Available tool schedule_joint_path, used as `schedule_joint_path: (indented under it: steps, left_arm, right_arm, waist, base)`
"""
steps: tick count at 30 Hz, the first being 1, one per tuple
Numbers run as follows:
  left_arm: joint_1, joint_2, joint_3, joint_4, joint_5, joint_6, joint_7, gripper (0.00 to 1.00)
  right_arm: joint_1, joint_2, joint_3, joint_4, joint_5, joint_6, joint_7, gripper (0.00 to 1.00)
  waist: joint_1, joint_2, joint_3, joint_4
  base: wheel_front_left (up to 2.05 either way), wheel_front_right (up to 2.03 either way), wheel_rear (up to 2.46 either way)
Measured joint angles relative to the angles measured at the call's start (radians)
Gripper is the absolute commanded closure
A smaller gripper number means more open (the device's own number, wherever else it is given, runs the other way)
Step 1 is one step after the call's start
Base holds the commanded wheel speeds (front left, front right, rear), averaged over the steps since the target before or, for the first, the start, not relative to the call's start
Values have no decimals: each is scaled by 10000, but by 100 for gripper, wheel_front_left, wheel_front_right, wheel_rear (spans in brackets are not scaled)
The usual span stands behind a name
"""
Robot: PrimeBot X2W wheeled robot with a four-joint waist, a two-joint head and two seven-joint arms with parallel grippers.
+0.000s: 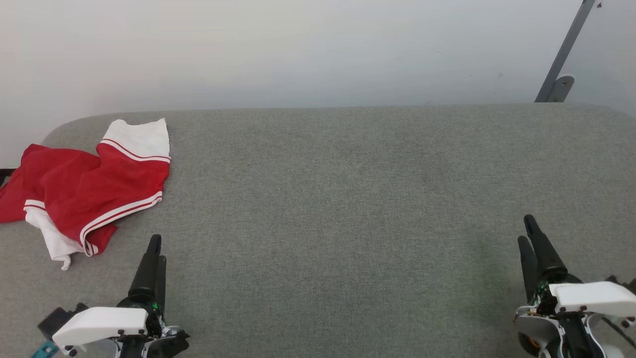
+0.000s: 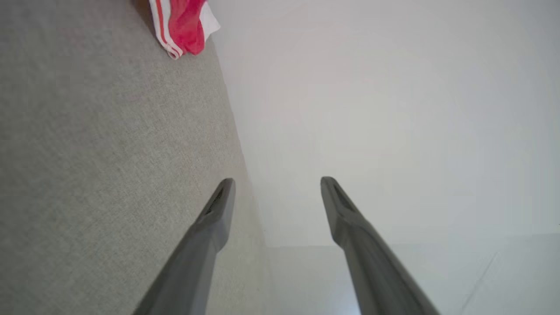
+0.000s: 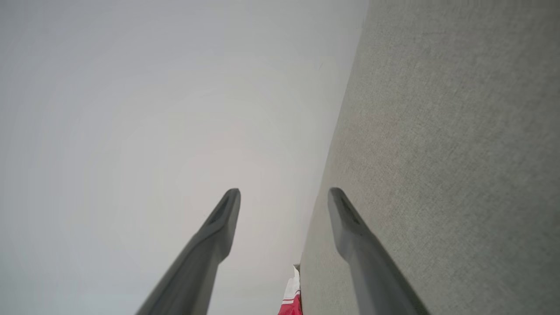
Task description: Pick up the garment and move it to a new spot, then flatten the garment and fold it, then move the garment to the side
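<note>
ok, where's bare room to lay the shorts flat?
Bare: middle and right of the grey pad, from the garment across to the right hand and back to the wall; also the front strip between both hands. Crowded: far-left corner, garment bunched, left hand in front.

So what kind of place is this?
Probably a robot test room, not a home: a grey cloth-topped table against a bare white wall, with crumpled red shorts lying on it.

Your left gripper (image 1: 158,248) and right gripper (image 1: 525,228) each have two long, dark, tapering fingers (image 2: 210,227) and a white cover (image 1: 99,320) with small dark screws (image 1: 562,309) — green light (image 1: 155,306) and teal piece (image 1: 44,349) on the left, orange part (image 1: 530,343) low on the right.
</note>
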Motion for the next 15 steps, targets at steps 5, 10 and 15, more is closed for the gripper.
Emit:
schedule_joint_path:
  steps: [5, 10, 15]
  left_arm:
    - [-123, 65, -50, 10, 1093, 0, -217, 0]
    - [-139, 65, -46, -50, 2238, 0, -437, 0]
    - [-138, 88, -59, -228, 3528, 0, -616, 0]
  right_arm:
    - [-176, -270, 236, 38, -685, 0, -263, 0]
    - [-378, -491, 433, 105, -1471, 0, -502, 0]
    - [-530, -660, 608, 130, -2393, 0, -690, 0]
  waist:
    - [0, 0, 5, 5]
    - [0, 0, 10, 13]
    - [1, 0, 14, 29]
  base:
    - [0, 0, 0]
    - [0, 0, 0]
    - [0, 0, 0]
